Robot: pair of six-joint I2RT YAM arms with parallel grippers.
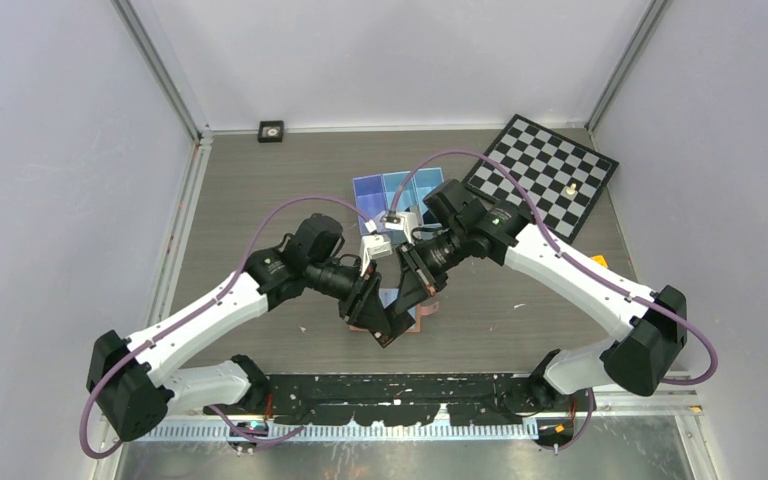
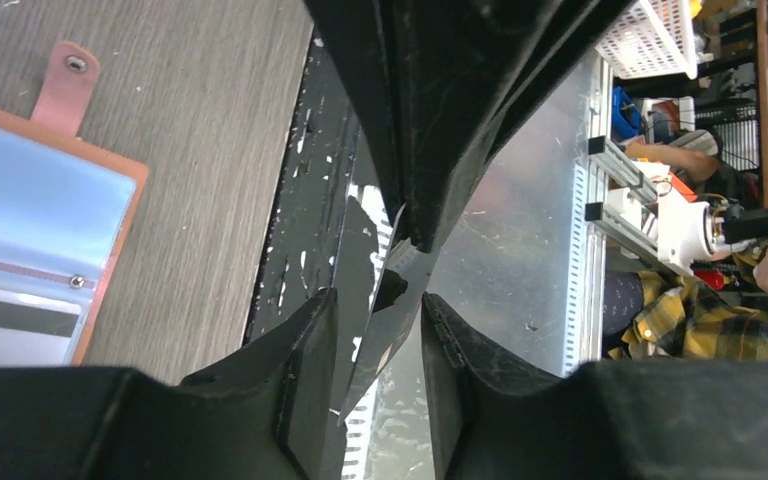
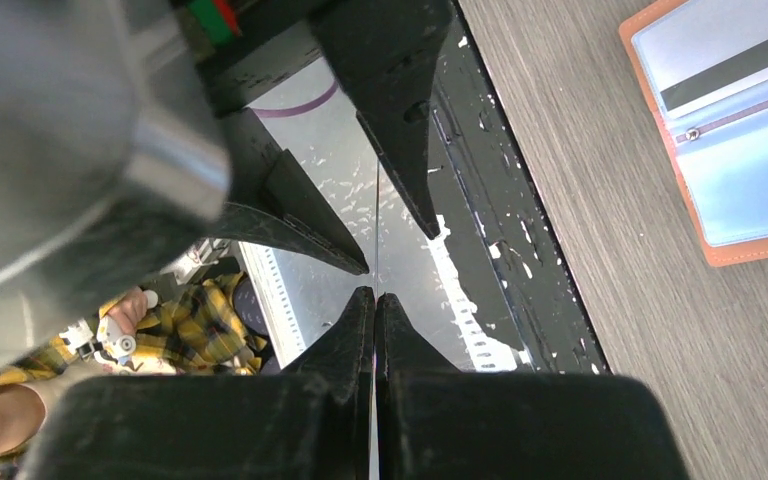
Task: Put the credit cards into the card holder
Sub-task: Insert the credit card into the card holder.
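Insertion was pending: one credit card (image 2: 392, 320) hung mid-frame, pinched by the right fingers (image 3: 355, 330), left fingers (image 2: 305, 340) narrowly apart around it, while the open card holder (image 3: 750, 180), upper right in the right wrist view, apparently held one already.

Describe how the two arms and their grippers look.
The left arm and right arm have white links, black joint housings and a looping purple cable each. The left gripper and right gripper have matte black, wedge-shaped fingers.
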